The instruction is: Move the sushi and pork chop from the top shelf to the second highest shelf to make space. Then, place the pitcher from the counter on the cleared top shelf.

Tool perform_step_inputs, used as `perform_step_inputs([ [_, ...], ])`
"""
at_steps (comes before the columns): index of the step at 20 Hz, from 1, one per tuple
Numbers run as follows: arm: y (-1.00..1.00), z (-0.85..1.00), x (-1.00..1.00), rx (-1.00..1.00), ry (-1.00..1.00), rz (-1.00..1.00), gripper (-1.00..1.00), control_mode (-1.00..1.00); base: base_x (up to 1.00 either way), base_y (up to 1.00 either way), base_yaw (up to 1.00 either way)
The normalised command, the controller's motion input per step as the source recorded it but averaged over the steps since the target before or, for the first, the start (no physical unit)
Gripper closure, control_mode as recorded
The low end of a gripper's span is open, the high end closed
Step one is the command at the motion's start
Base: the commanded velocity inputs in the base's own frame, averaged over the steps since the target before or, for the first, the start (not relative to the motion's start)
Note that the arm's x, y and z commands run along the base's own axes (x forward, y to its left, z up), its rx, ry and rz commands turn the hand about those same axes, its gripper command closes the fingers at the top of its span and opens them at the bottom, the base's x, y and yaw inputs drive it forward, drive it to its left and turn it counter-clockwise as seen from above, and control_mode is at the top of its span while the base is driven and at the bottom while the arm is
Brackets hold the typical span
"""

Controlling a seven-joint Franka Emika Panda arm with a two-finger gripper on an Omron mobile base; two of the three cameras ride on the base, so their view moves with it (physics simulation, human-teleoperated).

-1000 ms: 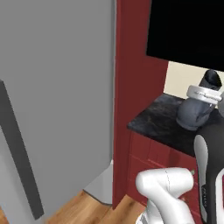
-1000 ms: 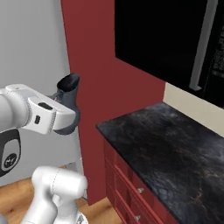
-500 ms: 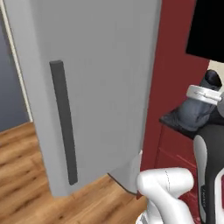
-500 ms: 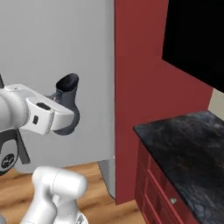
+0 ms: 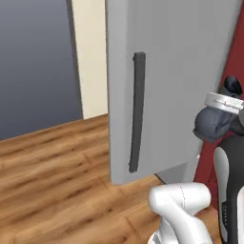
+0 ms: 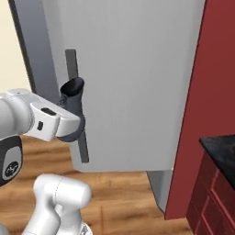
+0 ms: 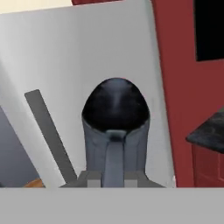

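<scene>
The dark blue-grey pitcher (image 6: 74,106) hangs upright in the air with my gripper (image 6: 69,129) shut on its handle. In the hand view the pitcher (image 7: 116,120) stands straight ahead, rim away from me, and my gripper (image 7: 114,176) clamps its handle. From the left, the pitcher (image 5: 212,125) shows at the right edge beside the arm. A corner of the black counter (image 6: 221,150) lies at the right, also seen as the counter (image 7: 209,130). The sushi, the pork chop, the top shelf and the second highest shelf are out of view behind the fridge door.
A large grey fridge door (image 5: 181,71) with a long dark handle (image 5: 137,112) stands right in front of the pitcher. A dark red cabinet side (image 6: 215,82) rises to the right. Wooden floor (image 5: 52,176) spreads to the left, under a dark grey wall (image 5: 33,62).
The whole picture has shifted: the base has turned away from the counter toward the fridge door, which now fills the front. The pitcher stays in the shut gripper, unchanged relative to the arm.
</scene>
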Motion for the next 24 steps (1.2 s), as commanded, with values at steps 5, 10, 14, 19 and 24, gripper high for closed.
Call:
perform_step_inputs([
  [5,0.00,0.00,0.00,0.00,0.00,0.00,1.00,1.00,-0.13,1.00,0.32],
  [10,0.00,0.00,0.00,0.00,0.00,0.00,1.00,1.00,-0.04,1.00,0.30],
  [14,0.00,0.00,0.00,0.00,0.00,0.00,1.00,1.00,0.14,0.95,0.23],
  [19,0.00,0.00,0.00,0.00,0.00,0.00,1.00,1.00,0.56,0.61,0.10],
  [24,0.00,0.00,0.00,0.00,0.00,0.00,1.00,1.00,0.86,0.02,-0.01],
])
